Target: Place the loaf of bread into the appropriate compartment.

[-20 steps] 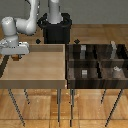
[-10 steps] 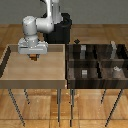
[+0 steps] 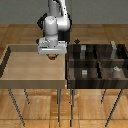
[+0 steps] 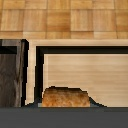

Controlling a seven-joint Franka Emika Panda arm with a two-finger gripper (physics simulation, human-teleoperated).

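The loaf (image 3: pixel 52 56) hangs pinched in the gripper (image 3: pixel 52 55) above the tray's (image 3: pixel 20 75) far right corner, just left of the box (image 3: pixel 97 70). It looks light, tiny and stiff; the hold across its sides suits it.

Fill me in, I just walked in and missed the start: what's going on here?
A single robot arm is carrying the loaf of bread in its tool, above the light wooden tray near its edge facing the divided dark box. The loaf is not yet over any cell. Small grey blocks sit in the box's cells.
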